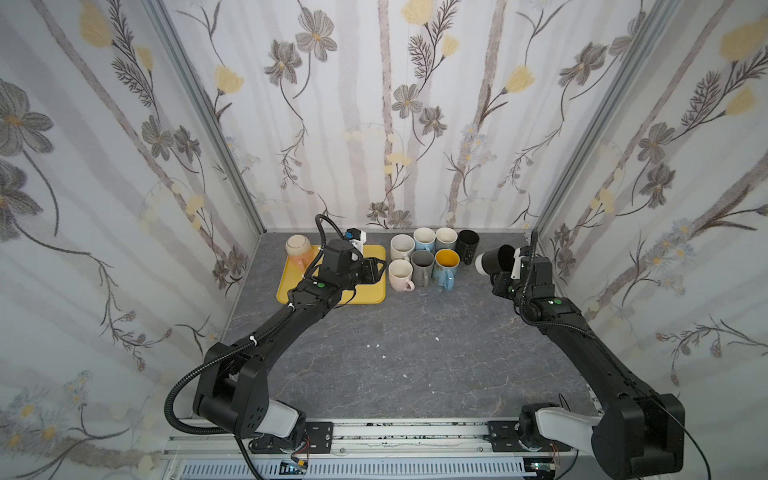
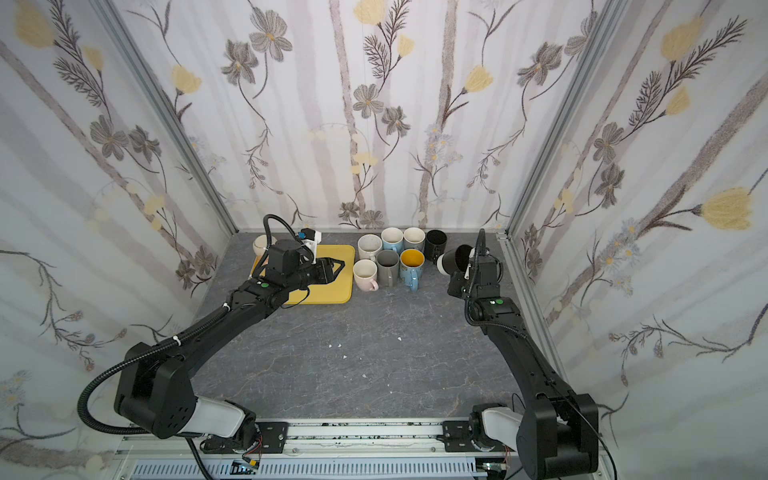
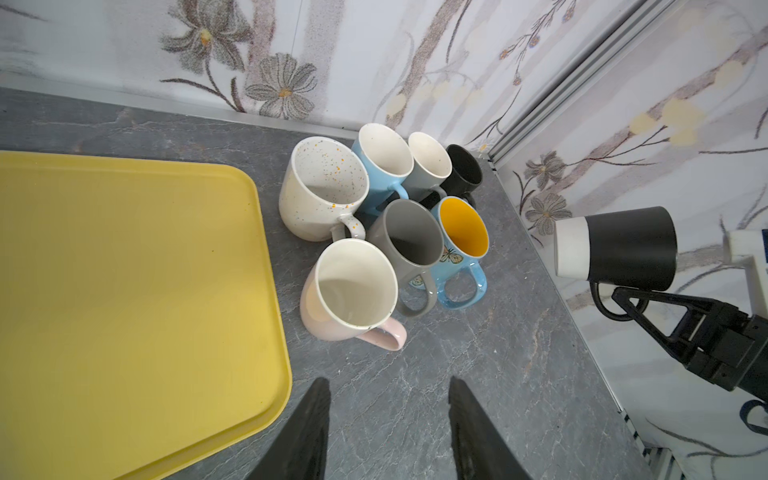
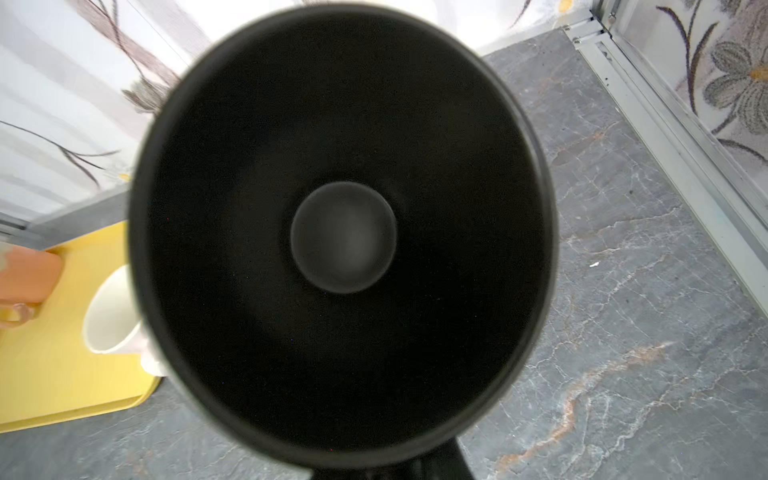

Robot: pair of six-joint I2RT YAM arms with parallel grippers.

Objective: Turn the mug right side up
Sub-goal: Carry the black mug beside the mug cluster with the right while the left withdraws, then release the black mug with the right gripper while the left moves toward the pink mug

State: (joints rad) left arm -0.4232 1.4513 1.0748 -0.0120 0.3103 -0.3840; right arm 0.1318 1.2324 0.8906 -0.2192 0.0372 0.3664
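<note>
Your right fingers (image 3: 623,297) are clamped on the handle of the black mug (image 3: 623,247), held in the air on its side.

Start at those fingers: in the left wrist view they pinch the mug's thin black loop handle, and the mug lies level above the desk (image 1: 395,353), clear of it. Its body is matte black with a white band round the base, and the base points toward the cluster of upright mugs (image 1: 424,262). In the right wrist view you look straight into its dark mouth (image 4: 343,237), black inside down to a dull grey bottom. Your left fingers (image 3: 386,415) stand apart and grip nothing, poised above the desk by the edge of the yellow tray (image 1: 286,291). A peach mug (image 1: 297,249) sits mouth-down at the tray's far corner.
</note>
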